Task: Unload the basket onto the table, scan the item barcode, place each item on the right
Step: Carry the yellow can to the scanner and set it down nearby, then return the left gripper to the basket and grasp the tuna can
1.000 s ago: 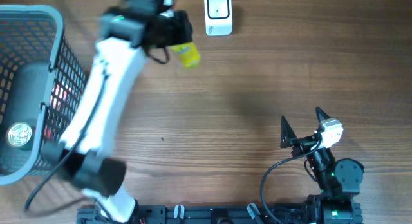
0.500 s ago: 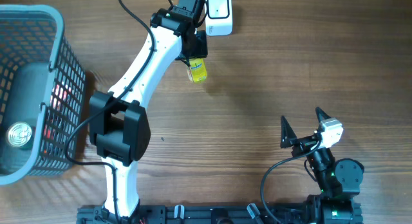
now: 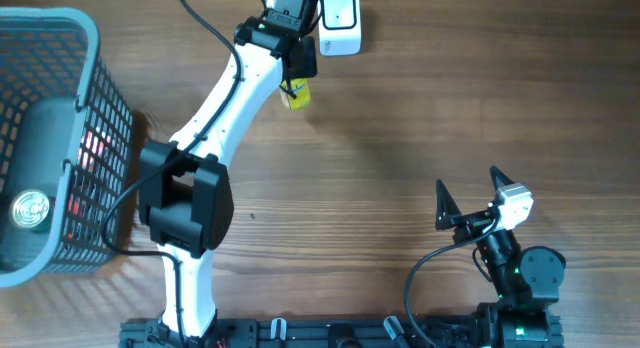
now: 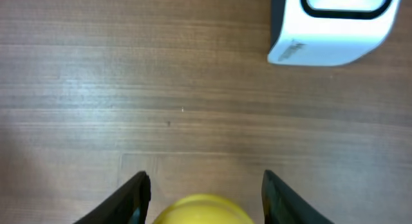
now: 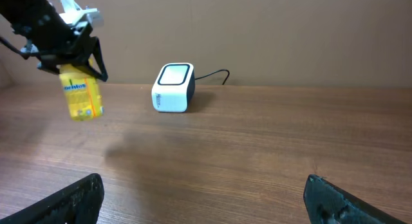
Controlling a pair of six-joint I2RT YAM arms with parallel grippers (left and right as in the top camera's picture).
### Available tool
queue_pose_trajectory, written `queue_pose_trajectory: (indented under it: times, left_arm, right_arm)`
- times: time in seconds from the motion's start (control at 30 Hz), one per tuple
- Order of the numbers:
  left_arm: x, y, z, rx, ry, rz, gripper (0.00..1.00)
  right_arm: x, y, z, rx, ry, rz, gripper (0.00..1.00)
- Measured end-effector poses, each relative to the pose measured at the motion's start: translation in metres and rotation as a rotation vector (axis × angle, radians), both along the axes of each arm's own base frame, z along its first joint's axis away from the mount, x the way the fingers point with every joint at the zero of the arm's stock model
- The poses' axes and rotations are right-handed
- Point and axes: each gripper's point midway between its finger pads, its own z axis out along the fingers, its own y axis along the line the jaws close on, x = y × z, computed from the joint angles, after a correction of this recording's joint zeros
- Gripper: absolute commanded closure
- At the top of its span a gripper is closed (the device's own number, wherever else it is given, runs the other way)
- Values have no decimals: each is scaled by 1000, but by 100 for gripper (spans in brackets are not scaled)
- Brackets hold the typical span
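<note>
The yellow bottle [image 5: 82, 92] is held clear of the table [image 3: 400, 108], hanging upright beneath the left gripper [image 5: 71, 49], whose jaws are clamped on its upper part. In the left wrist view only the rounded yellow top is seen between the two fingers [image 4: 136, 193].

The white scanner [image 3: 339, 21] is set at the far edge of the table, with its dark-framed window turned upward. The bottle is kept near it, on the side toward the basket [image 3: 50, 21] and a little nearer the robot's base, but not above the window. Nothing is touching the scanner.

The right gripper [image 3: 468, 183] is parked well away near the robot's base, with its jaws spread wide and nothing between them.

As for progress, the picking up and most of the carrying can be judged as done, since the bottle is already gripped, lifted and close to the scanner. Setting the bottle down on the table appears to be what is left. The bottle is being lowered toward the table. A printed label is seen on the side facing the right wrist camera, but no barcode can be made out in any view. Whether a read has been registered cannot be told from the pictures.
</note>
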Motion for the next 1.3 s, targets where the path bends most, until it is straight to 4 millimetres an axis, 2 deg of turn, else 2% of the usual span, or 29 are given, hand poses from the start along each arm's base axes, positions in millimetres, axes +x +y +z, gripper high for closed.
queue_pose_trajectory:
  times: [0.1,0.27,0.33,0.4,0.47,0.53,0.6,0.7,0.8,0.87,0.9,1.03,1.13,1.17,1.2,1.27,1.3]
  left_arm:
    - [9,-1,-18,-8,-47,6,50]
    - [-1,4,-60,3,-32,14,47]
    - [2,4,-63,-3,-63,17,45]
    - [2,5,-63,-10,-84,22,38]
    - [-4,7,-70,-6,-69,25,28]
    - [-18,12,-87,13,-18,26,20]
    - [-22,14,-92,19,-4,27,16]
    - [-23,14,-92,20,0,28,1]
    - [-28,16,-83,19,6,28,0]
    - [-32,17,-61,10,-12,26,0]
    - [-34,17,-41,-3,-42,26,0]
    - [-50,13,77,-120,-242,0,0]
    - [-85,20,195,-251,-488,-32,0]
    - [-95,26,221,-271,-545,-30,0]
    - [-110,41,254,-286,-629,-9,0]
    - [-146,104,325,-272,-836,147,0]
    - [-157,130,344,-251,-901,227,0]
  right_arm:
    - [0,0,0,0,0,0,0]
    - [0,0,0,0,0,0,0]
    - [0,0,0,0,0,0,0]
    - [0,0,0,0,0,0,0]
    - [0,0,0,0,0,0,0]
    - [0,0,0,0,0,0,0]
    - [0,0,0,0,0,0,0]
    - [0,0,0,0,0,0,0]
    - [0,0,0,0,0,0,0]
    - [0,0,0,0,0,0,0]
    - [0,0,0,0,0,0,0]
    - [0,0,0,0,0,0,0]
    - [0,0,0,0,0,0,0]
    - [0,0,0,0,0,0,0]
    - [0,0,0,0,0,0,0]
    - [0,0,0,0,0,0,0]
    - [0,0,0,0,0,0,0]
